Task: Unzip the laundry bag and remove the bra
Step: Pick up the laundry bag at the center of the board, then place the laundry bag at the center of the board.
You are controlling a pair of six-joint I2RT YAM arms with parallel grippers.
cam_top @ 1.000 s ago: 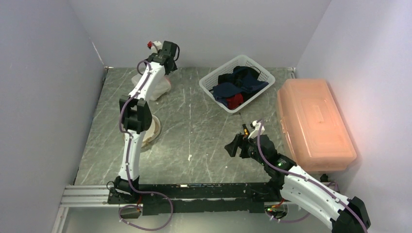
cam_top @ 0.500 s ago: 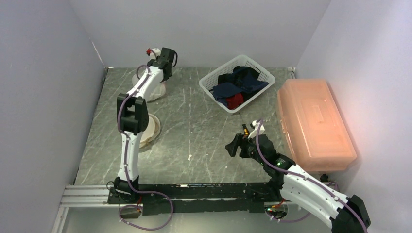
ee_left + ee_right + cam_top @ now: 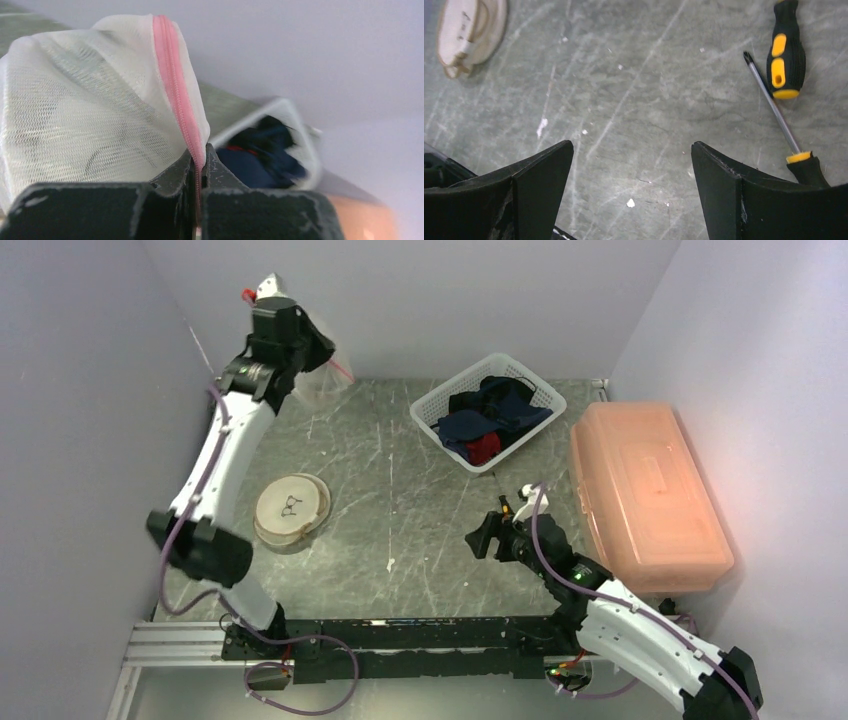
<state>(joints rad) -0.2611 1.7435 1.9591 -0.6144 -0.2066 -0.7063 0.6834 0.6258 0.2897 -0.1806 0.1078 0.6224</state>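
Pink zipper [image 3: 176, 85] of white mesh laundry bag [image 3: 85, 115] pinched between clenched left fingers [image 3: 172, 176]. Bag hung from them at upper left of overhead frame, against back wall. Right fingers [image 3: 541, 170] spread wide, grasping nothing, over grey counter [image 3: 634, 90], lower centre-right. Black-and-yellow screwdriver [image 3: 781, 45] lay just beside. Beige round item [image 3: 290, 510] left of centre. White basket [image 3: 437, 440] of dark clothes and orange bin [image 3: 640, 490] at right.

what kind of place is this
Probably a robot lab test cell, not a home: two arms bolted to a rail at the table edge, plain walls boxing it in, and staged props: a basket of clothes, a bin.
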